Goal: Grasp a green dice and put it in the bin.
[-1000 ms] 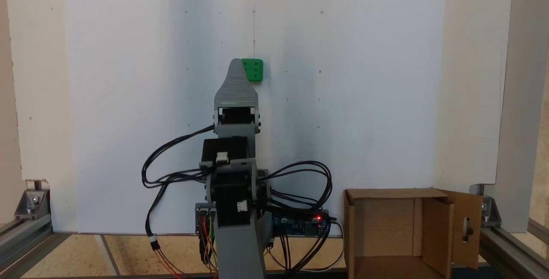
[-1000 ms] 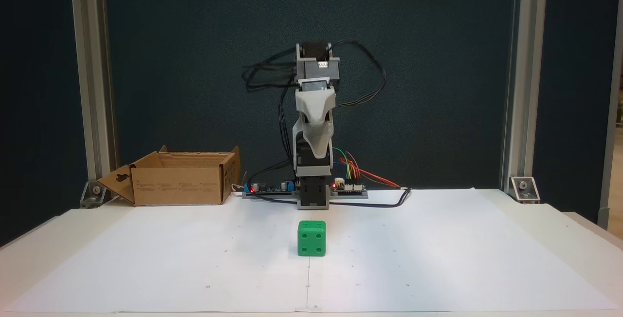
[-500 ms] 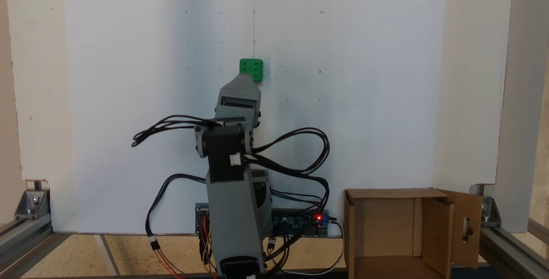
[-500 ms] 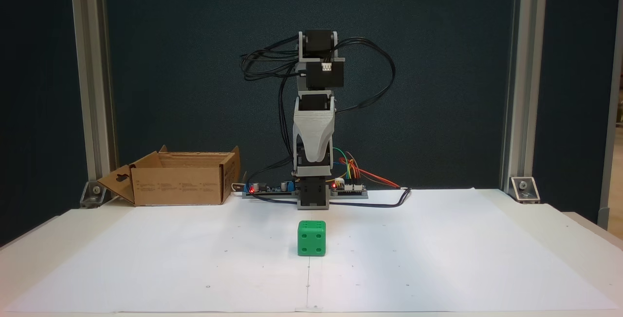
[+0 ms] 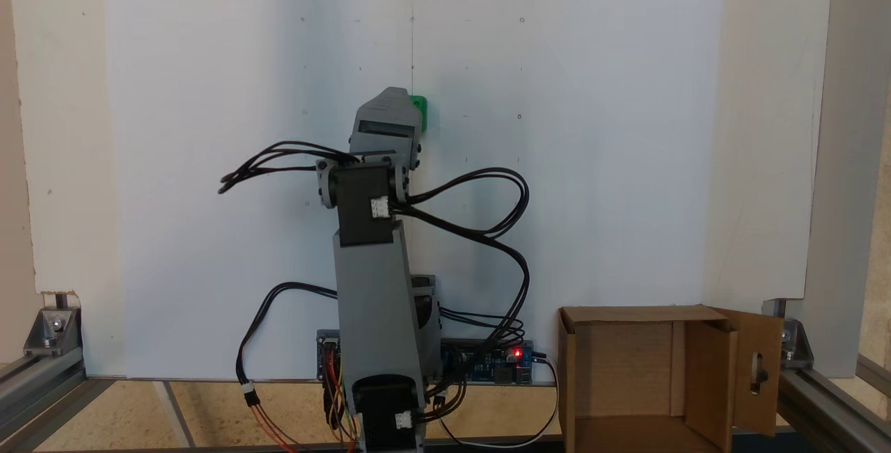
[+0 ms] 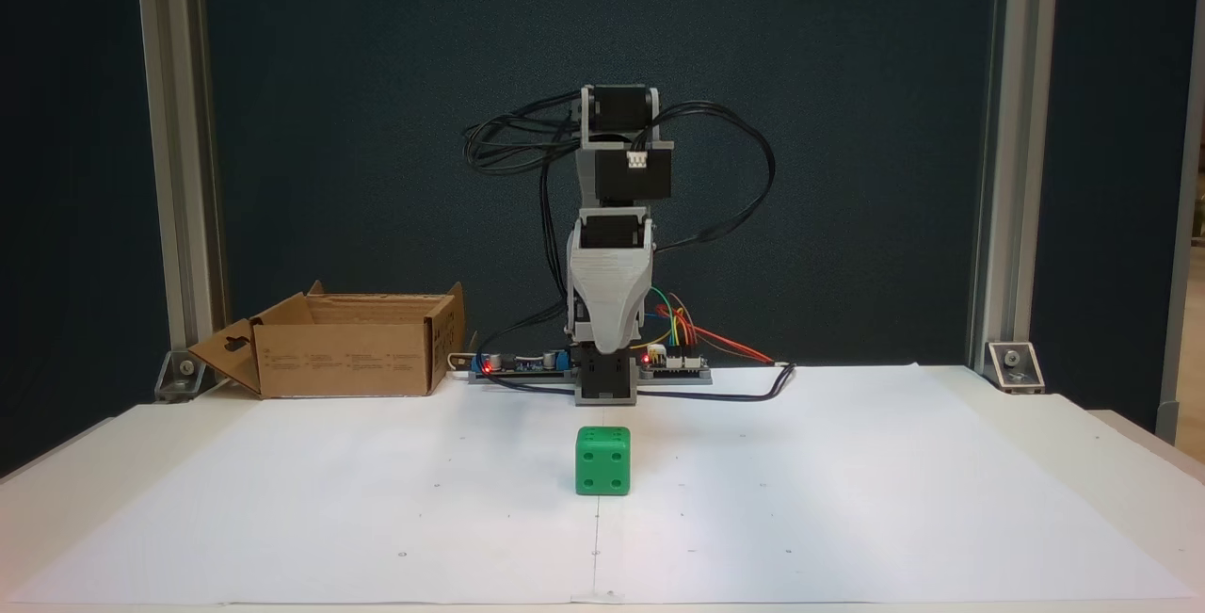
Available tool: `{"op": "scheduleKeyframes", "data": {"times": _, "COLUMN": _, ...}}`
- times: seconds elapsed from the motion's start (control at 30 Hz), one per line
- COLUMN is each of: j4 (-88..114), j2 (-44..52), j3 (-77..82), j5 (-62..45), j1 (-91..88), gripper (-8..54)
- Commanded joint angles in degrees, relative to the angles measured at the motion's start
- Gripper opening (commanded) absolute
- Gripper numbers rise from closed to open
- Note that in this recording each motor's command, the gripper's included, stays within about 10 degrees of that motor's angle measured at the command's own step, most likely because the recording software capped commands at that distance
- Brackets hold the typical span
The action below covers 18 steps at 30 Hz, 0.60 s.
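Dice: the green dice [image 6: 602, 460] is sitting on the white paper sheet [image 6: 847, 500] near the middle of the desk, in line with the arm's base; in a fixed view [image 5: 420, 112] only its right edge is peeking out beside the gripper.
Gripper: the gripper [image 6: 607, 342] is hanging above the desk, pointing down, apart from the dice and holding nothing; I cannot tell how far its jaws are parted.
Box: the cardboard box [image 6: 344, 354] is standing at the desk's back edge, left of the arm's base, flaps open.
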Motion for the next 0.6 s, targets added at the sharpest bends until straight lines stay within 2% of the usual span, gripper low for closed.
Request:
{"op": "scheduleKeyframes", "data": {"times": 0.0, "j4": -1.32, "j2": 0.18, "j3": -3.34, "j5": 2.02, "j1": 0.00, "gripper": 43.4}}
{"op": "scheduleKeyframes", "data": {"times": 0.57, "j4": -1.41, "j2": -2.11, "j3": -1.49, "j5": 2.02, "j1": -0.18, "gripper": 43.9}}
